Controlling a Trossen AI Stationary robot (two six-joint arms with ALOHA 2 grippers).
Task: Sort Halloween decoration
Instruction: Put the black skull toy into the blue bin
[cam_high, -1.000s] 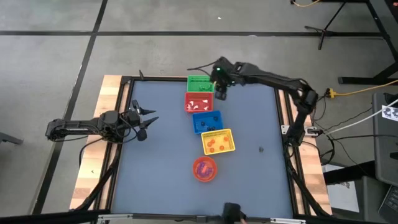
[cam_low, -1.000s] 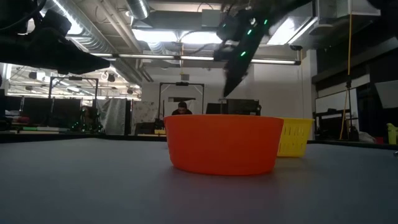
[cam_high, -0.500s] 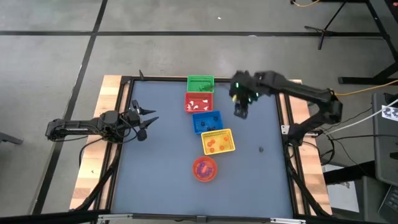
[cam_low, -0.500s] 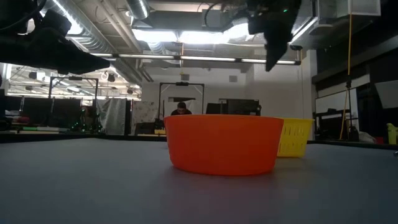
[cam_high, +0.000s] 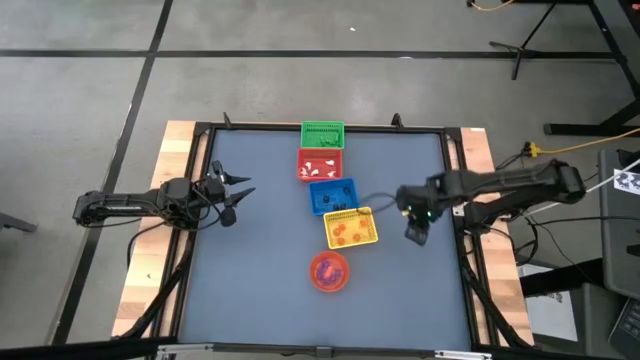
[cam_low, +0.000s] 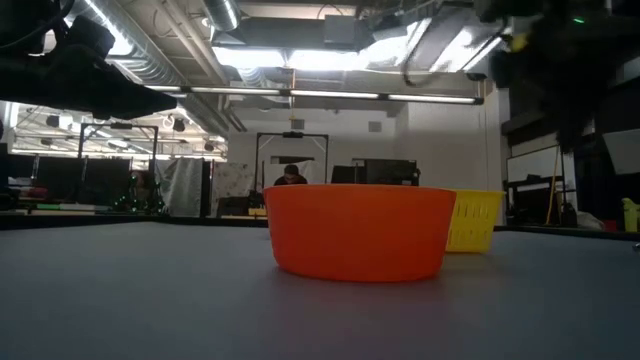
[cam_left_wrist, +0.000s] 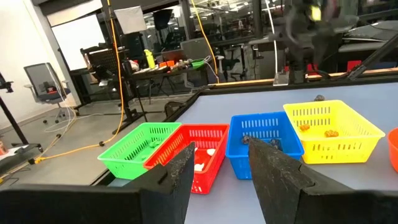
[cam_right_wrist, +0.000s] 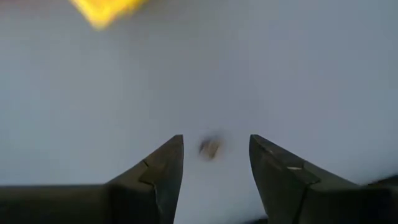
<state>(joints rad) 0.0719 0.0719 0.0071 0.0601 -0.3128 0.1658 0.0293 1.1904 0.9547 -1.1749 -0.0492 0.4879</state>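
Four small baskets stand in a row on the table: green (cam_high: 322, 133), red (cam_high: 320, 163), blue (cam_high: 333, 195) and yellow (cam_high: 351, 228), with tiny trinkets inside. A round red-orange bowl (cam_high: 329, 271) holds more trinkets. One small dark trinket (cam_right_wrist: 209, 148) lies alone on the table right of the yellow basket. My right gripper (cam_high: 416, 234) is open above it, a finger on either side in the right wrist view (cam_right_wrist: 211, 163), touching nothing. My left gripper (cam_high: 243, 193) is open and empty at the table's left.
The bowl (cam_low: 358, 230) stands near the table's middle front, with the yellow basket (cam_low: 473, 220) behind it. A raised frame (cam_high: 456, 190) runs along the table's right edge close to my right arm. Bare table lies left and front right.
My right gripper has swung from above the green basket at the far edge toward the near and right, down to the spot right of the yellow basket, over the lone dark trinket. The baskets and bowl have stayed put.
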